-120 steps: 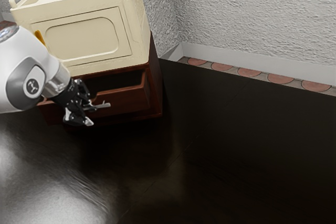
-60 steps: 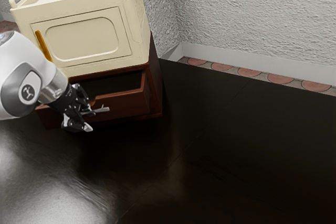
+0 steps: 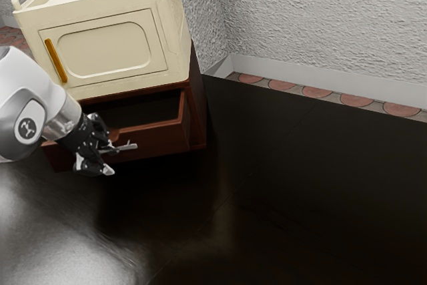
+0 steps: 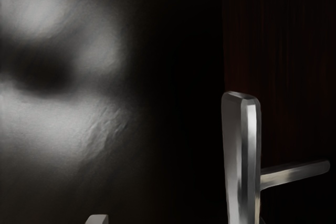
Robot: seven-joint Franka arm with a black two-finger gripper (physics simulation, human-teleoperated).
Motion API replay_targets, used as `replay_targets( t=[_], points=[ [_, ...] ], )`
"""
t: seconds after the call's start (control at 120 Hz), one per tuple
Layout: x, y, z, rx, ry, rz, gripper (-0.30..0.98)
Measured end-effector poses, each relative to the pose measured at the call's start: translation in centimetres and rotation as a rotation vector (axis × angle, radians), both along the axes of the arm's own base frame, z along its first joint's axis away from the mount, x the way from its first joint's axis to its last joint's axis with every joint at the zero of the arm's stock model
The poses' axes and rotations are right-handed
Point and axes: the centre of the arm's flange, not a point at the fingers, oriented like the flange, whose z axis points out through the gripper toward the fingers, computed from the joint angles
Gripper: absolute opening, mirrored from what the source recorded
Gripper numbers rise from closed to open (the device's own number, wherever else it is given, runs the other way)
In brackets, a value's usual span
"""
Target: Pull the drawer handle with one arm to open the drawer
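Your tool (image 3: 107, 154) is at the drawer handle (image 3: 125, 146), its fingers (image 3: 105, 170) spread, one above the bar and one below it, with an open gap between the lower one and the metal. Whether the upper one touches, you can't tell. The handle sits on the front of the drawer (image 3: 157, 137), reaching out from between your fingers toward the exterior view's right. Its long axis runs along the drawer's face, and in the wrist view a slim post joins the bar to the wood side-on.

The drawer stands partly out of its wooden cabinet (image 3: 198, 111), so you look to be in the pulling step. The next move calls for drawing straight out from the cabinet, square to the bar; drift sideways and the tool could slip off the end.

The handle is smooth, bevelled, silvery metal; the drawer is reddish-brown wood. A cream box (image 3: 107, 45) with rounded panels sits on the cabinet, and the table (image 3: 280, 185) is dark and glossy.
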Motion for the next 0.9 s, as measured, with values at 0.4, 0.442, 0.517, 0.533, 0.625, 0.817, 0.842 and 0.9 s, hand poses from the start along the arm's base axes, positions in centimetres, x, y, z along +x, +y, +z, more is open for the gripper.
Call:
replay_targets(
  t=[0.4,0.442,0.517,0.533,0.625,0.817,0.842,0.9],
  points=[
    [-1.6,-0.5,0.3,0.0,-0.01,0.01,0.25],
    [-1.7,-0.6,0.2,0.0,-0.009,0.01,0.25],
    [-2.0,-0.7,0.2,0.001,-0.01,0.01,0.25],
    [-2.0,-0.7,0.2,0.001,-0.01,0.01,0.25],
    [-2.2,-0.7,0.2,0.002,-0.009,0.009,0.25],
    [-2.2,-0.8,0.2,0.004,-0.009,0.007,0.28],
    [-2.2,-0.8,0.2,0.006,-0.009,0.004,0.29],
    [-2.1,-1.0,0.3,0.009,-0.01,0.0,0.3]
  ],
)
